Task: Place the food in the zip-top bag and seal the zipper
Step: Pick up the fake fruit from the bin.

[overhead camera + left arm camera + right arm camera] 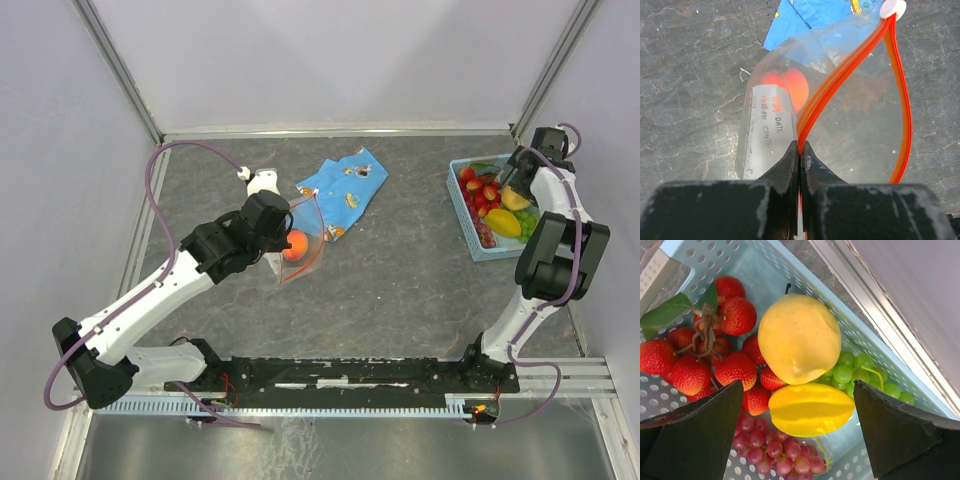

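Near the table's middle, the left gripper (800, 152) is clamped on the zipper (840, 75) of the bag (860, 125), which holds an orange (790, 85). A blue cloth (345, 190) lies just beyond at 1 o'clock. At 3 o'clock, the right gripper (797, 390) hangs spread wide over a basket (765, 265) of strawberries (735, 367), grapes (850, 370) and yellow fruit (797, 337).

Blue cloth (345, 190), seemingly crumpled; light-blue basket (460, 210) well to right.

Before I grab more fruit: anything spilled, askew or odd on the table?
Nothing spilled or damaged. Only the blue cloth lies crumpled right by the open mouth of the zip-top bag, possibly in the way.
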You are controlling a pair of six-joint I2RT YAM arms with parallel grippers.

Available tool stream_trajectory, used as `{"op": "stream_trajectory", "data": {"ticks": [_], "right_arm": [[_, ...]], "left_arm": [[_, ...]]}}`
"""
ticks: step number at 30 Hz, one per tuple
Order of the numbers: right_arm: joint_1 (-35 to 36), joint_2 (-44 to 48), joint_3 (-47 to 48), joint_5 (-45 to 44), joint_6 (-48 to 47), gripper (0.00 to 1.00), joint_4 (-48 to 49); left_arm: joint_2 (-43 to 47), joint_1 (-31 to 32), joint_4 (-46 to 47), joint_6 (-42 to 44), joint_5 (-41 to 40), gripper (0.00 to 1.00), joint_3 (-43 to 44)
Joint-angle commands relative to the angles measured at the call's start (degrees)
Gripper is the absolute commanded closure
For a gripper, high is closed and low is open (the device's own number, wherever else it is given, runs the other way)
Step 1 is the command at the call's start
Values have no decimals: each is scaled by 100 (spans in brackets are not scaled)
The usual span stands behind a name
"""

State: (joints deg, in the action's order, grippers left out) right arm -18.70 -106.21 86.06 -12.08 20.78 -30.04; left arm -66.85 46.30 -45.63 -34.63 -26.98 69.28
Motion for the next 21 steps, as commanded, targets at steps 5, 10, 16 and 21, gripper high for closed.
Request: {"op": "stream_trajectory", "data": {"ticks": [5, 10, 16, 21], "right_arm": [[-62, -583, 356, -305, 508, 1, 698], [-128, -878, 385, -66, 396, 1, 906], [-158, -1066, 414, 159, 267, 1, 1005], [-163, -1030, 388, 201, 133, 12, 1002]], "left_arm": [[-26, -32, 276, 328, -212, 97, 218], [-102, -31, 252, 283, -185, 97, 259], [-177, -34, 214, 273, -176, 97, 296], [-213, -41, 199, 271, -166, 97, 297]]}}
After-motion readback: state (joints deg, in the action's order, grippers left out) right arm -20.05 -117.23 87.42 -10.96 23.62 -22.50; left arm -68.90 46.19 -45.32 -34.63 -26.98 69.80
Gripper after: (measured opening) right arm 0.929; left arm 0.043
